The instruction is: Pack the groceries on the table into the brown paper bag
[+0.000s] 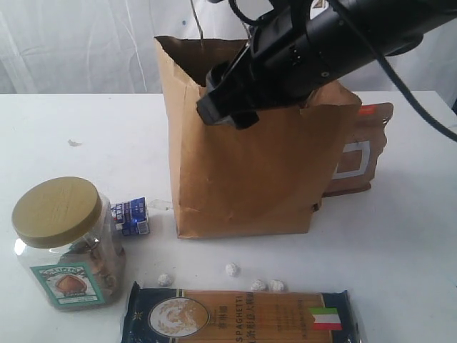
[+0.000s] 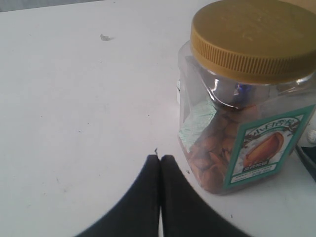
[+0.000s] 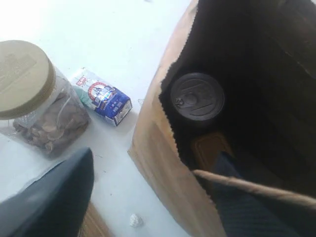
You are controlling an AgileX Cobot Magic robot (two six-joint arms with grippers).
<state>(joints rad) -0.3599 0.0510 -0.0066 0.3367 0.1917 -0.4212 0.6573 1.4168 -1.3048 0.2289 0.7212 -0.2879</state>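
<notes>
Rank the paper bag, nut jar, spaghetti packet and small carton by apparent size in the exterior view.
1. The paper bag, clearly largest.
2. The nut jar and spaghetti packet: too close to rank, since the picture's bottom edge cuts the packet off.
3. The small carton, smallest.

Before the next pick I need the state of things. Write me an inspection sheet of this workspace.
Surface: white table, a few small marks.
Job's things: brown paper bag upright, open; dark pull-tab jar inside; tan-lidded jar, small carton, spaghetti packet and foil balls on the table; brown pouch behind the bag.
Clutter: nothing seen.
Grippers: left gripper shut, empty, beside the tan-lidded jar; right gripper open over the bag's rim, nothing seen held.
Cables: black cable along the right arm.
Surroundings: white curtain behind.
</notes>
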